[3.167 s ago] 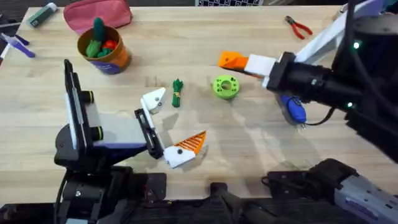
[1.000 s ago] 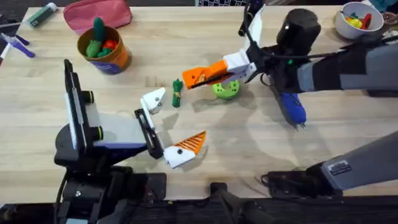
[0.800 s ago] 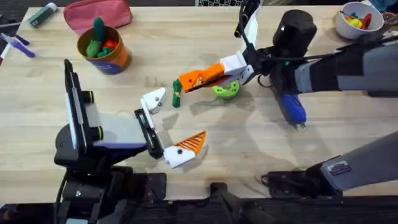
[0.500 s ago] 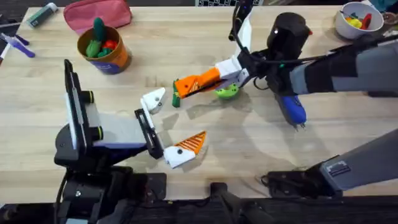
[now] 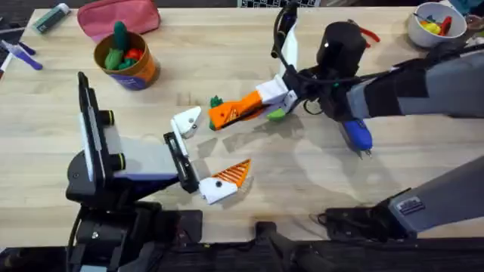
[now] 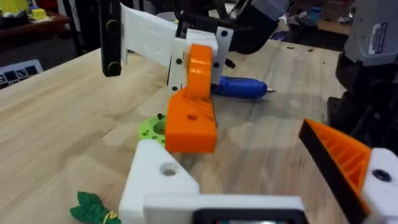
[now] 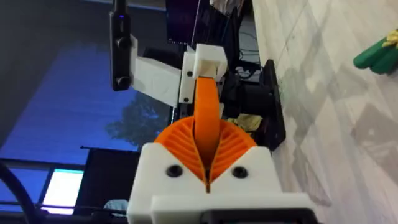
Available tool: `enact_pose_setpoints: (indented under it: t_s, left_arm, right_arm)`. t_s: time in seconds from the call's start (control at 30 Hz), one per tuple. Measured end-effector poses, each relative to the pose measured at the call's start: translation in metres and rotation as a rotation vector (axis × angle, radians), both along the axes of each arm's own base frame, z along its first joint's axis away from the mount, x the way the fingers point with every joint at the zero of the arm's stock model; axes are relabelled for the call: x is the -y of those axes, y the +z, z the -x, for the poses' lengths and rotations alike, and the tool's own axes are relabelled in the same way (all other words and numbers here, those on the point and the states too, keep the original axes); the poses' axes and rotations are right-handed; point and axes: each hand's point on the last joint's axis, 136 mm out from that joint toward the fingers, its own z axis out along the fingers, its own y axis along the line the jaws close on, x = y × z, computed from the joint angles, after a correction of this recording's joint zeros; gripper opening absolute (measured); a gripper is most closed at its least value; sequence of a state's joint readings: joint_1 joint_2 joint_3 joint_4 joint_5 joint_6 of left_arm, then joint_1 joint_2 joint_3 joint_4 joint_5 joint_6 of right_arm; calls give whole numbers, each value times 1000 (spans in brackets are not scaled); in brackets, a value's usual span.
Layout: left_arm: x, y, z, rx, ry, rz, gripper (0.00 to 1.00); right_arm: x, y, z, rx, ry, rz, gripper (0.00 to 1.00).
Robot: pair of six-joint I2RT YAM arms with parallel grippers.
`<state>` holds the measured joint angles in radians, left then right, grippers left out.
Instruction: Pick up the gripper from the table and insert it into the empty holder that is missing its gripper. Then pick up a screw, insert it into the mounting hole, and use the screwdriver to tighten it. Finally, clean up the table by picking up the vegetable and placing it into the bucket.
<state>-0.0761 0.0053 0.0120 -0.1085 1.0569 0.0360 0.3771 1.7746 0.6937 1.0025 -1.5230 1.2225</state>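
Our right gripper (image 5: 227,113) is clamped on the small orange wedge-shaped plastic gripper (image 5: 224,115), nearing the white angular plastic holder (image 5: 186,121); misalignment could jam it. Left gripper (image 5: 203,155) gapes wide.

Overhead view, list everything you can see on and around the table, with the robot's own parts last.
Pouch: one, pink, far left corner.
Bucket: one, orange, in front of the pouch, toys inside.
Marker: one, green, far left corner.
Pen: one, purple, left edge.
Vegetable: one, dark green, mid-table.
Disc: one, lime green, partly under the right arm.
Screwdriver: one, blue, right of middle.
Pliers: one, red-handled, far side, partly hidden.
Bowl: one, white, far right corner, toys inside.
Orange fingertip: one, held beside the vegetable.
Holder: one, white, the left pincer's bare finger.
Left pincer: open, near side.
Right pincer: shut on the orange fingertip.
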Motion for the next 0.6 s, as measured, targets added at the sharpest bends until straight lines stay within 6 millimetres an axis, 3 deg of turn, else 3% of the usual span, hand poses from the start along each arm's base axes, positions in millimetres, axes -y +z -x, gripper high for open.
enact_pose_setpoints:
  t_s: [0.2,0.6]
  left_arm:
    - [0,0,0,1,0,0,985]
    - [0,0,0,0,0,0,985]
  right_arm:
    - [-3,-10,2,-29,11,12,9]
    - [-10,-8,9,-24,40,10,9]
